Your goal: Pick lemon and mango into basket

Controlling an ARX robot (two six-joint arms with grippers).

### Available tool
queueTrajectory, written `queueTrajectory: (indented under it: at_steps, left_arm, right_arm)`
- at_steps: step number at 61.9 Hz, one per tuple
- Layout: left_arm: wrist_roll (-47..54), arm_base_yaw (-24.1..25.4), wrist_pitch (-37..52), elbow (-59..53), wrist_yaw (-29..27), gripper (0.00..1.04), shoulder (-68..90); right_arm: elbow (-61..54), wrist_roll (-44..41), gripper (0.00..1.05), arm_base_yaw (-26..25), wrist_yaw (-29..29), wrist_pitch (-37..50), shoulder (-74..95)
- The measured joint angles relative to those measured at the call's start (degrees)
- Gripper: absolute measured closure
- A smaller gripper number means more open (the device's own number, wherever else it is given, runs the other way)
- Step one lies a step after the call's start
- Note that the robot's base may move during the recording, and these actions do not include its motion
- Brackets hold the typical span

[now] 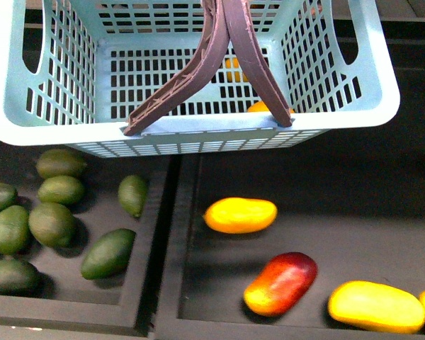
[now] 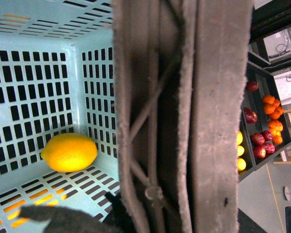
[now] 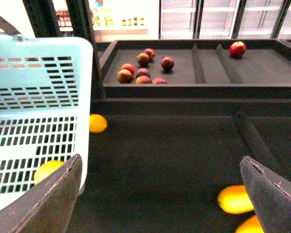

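Below the near rim of the basket (image 1: 340, 122), mid-frame in the front view — mango (image 1: 241, 214) lying crosswise, long axis left-right — likely work for the right gripper (image 3: 160, 159), jaws spread and empty; lemon (image 2: 69, 152) already in the basket.

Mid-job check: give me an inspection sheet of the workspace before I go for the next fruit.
surface: dark trays with raised dividers.
job's things: lemon inside basket; mango on the right tray, outside it.
clutter: green fruits, dark red mango, long yellow fruit.
grippers: right tool open, empty; left tool holding basket by its handles.
cables: nothing seen.
surroundings: tray of red fruit, glass-door coolers behind.
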Motion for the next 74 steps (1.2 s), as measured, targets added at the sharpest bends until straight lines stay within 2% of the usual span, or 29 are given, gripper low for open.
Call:
queueTrajectory:
  at_steps: [35,37,38,42,48,53,59,68,74]
  left_arm:
    - [-0.17,1.25,0.0,0.0,-0.52,0.91,0.09]
    - [-0.09,1.33,0.0,0.0,-0.76,0.91,0.09]
    - [0.0,1.33,0.0,0.0,-0.9,0.91,0.07]
    - [0.79,1.22,0.04,0.02,-1.44,0.91,0.07]
    - [0.74,0.9,0.04,0.02,-1.27,0.91,0.09]
    - [0.7,0.83,0.04,0.02,-0.72,0.91,0.09]
    - [0.72,0.57,0.04,0.02,0.09,0.91,0.09]
    - [0.5,-0.35,0.04,0.02,1.07,0.91,0.09]
    - [0.07,-0.42,0.04,0.02,0.52,0.91,0.09]
  right_arm:
    - [0.04,0.0,0.09,0.13,-0.79,-0.02,0.07]
    - [0.61,0.85,0.09,0.37,0.55,-2.34,-0.22]
    - [2.29,3.17,0.09,0.74,3.72,-7.82,-0.35]
    - [9.22,9.94,0.09,0.46,8.09,-26.03,1.57]
    - [16.7,20.41,0.09,-2.01,7.15,-43.89,8.63]
    - [19.17,24.9,0.09,-4.28,5.77,-45.31,16.9]
    - [23.93,29.27,0.09,-5.99,6.12,-42.51,28.57]
    - [31.91,36.63,0.09,-6.23,6.88,-41.9,43.91]
    - [38.01,44.81,0.09,-4.96,5.97,-43.47,56.13]
